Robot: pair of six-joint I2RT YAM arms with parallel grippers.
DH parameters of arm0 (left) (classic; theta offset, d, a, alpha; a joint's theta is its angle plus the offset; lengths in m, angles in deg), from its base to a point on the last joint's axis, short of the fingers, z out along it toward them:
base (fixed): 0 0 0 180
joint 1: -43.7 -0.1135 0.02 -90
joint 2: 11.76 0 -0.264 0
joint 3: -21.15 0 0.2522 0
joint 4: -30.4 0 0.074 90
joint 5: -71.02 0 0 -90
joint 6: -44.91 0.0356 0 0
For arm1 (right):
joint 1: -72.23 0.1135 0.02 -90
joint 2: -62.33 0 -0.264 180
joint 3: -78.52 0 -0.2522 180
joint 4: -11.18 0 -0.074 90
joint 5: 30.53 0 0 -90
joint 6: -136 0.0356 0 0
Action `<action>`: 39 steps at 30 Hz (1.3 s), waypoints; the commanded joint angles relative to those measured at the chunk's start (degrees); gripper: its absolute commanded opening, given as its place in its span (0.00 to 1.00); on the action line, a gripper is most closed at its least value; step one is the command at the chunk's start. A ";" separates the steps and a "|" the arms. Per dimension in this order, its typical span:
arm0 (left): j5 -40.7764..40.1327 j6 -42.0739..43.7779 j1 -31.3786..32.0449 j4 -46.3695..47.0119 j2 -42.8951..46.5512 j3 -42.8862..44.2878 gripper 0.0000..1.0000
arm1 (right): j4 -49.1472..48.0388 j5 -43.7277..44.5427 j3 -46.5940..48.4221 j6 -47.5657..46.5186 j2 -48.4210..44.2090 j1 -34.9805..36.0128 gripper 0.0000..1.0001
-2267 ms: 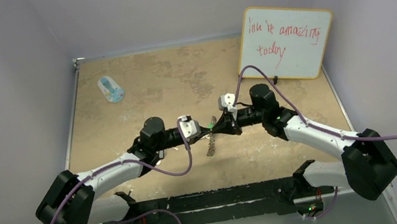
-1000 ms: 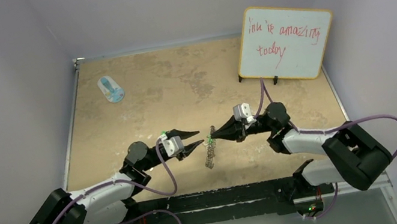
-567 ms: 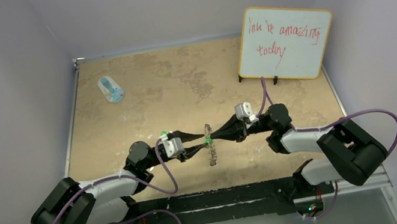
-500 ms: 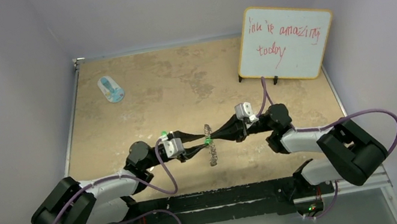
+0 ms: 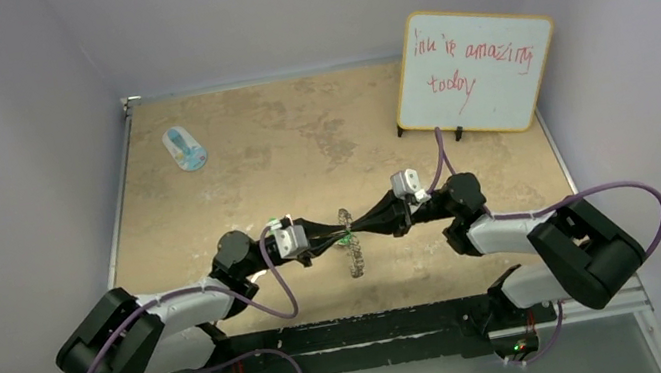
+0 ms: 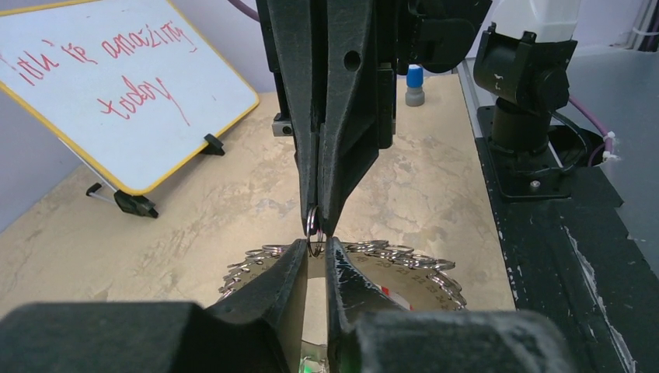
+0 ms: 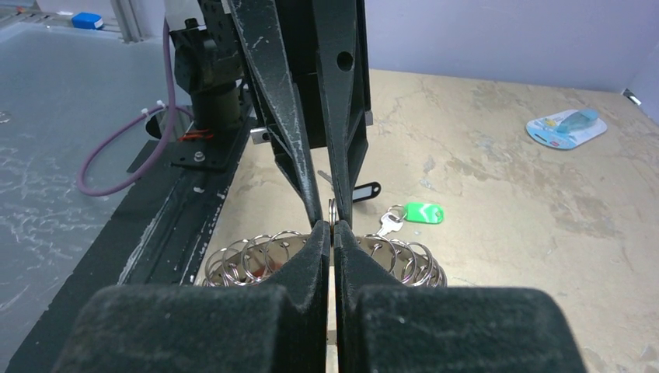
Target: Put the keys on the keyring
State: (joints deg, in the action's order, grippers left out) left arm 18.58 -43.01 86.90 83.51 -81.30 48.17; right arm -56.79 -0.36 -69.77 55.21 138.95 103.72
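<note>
**Now: keyring hangs by one loop between two gripper tips**

Here the keyring [image 5: 353, 256] is in the centre of the top view, just below the point where the two arms meet. It hangs edge-on and seems to be lifted off the table [image 5: 279, 144].

The right gripper [image 7: 332, 231] has its fingers pressed together on one small wire loop [image 6: 313, 224] at the rim, and this loop carries the whole ring. The left gripper [image 6: 314, 252] faces it tip to tip, with only a narrow gap between the fingers. The lower part of the same loop sits in that gap, but I cannot tell if the pads already pinch it.

The keys are not on the ring yet. In the right wrist view the green key [image 7: 420, 212] lies flat on the table right of centre, and the black key [image 7: 359, 190] lies just beside it, nearer to the centre.

I judge the ring to be stiff, smooth metal and much heavier than a key. Held by one thin loop it can swing, twist or slip out, so a second hold on the loop or on the flat rim should make it steady. The loops look thin and probably springy, and easy to bend.

The keys look light and flat. The plastic tag is the better place to take hold, because it is wider and less slippery and leaves the metal end free for threading.
</note>
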 commanded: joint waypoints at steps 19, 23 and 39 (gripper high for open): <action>-1.60 1.20 0.31 0.06 -0.47 3.39 0.00 | -1.97 -1.81 1.36 0.08 -0.19 0.24 0.00; -3.62 4.21 0.31 -6.28 2.30 4.10 0.00 | 0.14 0.32 1.58 -0.30 -2.09 0.17 0.15; -9.42 12.96 0.31 -31.61 14.19 8.96 0.00 | 33.57 8.42 9.57 -19.45 -17.16 0.22 0.73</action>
State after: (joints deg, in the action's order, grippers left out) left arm 9.18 -32.21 86.97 53.79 -67.79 54.57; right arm -31.55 6.26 -63.06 42.55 121.77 103.72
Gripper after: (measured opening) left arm 0.005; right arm 0.747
